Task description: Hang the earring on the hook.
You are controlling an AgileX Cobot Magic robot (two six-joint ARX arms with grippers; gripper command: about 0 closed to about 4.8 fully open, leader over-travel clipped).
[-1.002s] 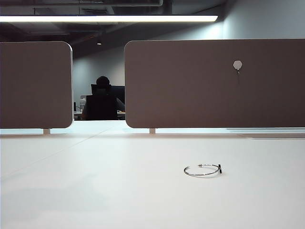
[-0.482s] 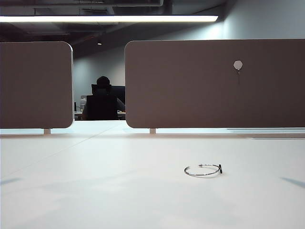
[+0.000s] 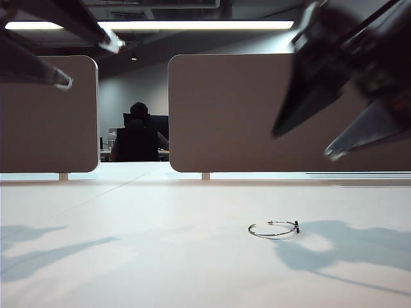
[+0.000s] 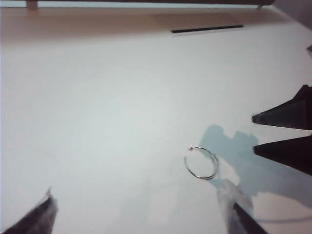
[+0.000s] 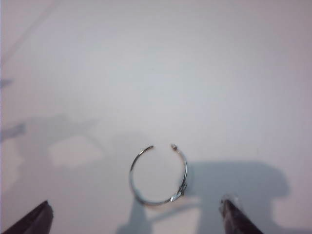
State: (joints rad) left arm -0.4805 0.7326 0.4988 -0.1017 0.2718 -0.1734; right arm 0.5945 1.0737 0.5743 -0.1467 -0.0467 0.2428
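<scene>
In the exterior view the earring (image 3: 274, 228) lies flat on the white table (image 3: 128, 256), a thin silver hoop with a small dark bar at its right-hand tip, untouched by either arm. The left gripper (image 3: 87, 61) hangs high at the upper left and the right gripper (image 3: 302, 144) looms large and blurred at the upper right, both well above the table with fingers spread wide and nothing between them. The hoop looks very light and springy, slick bare wire that a flat pad could easily flick away; lying flush on the surface it offers little to get under, so pinching across the wire on the closed side, away from the open ends, seems the safest hold. The hook is not visible here: the right gripper covers the part of the grey partition (image 3: 225, 109) behind it. In the left wrist view the earring (image 4: 201, 163) sits near one fingertip, off to the side of the open left gripper (image 4: 141, 214), and the dark fingers of the right gripper (image 4: 282, 131) cut in at the edge. In the right wrist view the earring (image 5: 159, 175) lies roughly between the widely parted tips of the right gripper (image 5: 136, 217), only whose ends show; the gap in the wire is clear, the bar blurred.
</scene>
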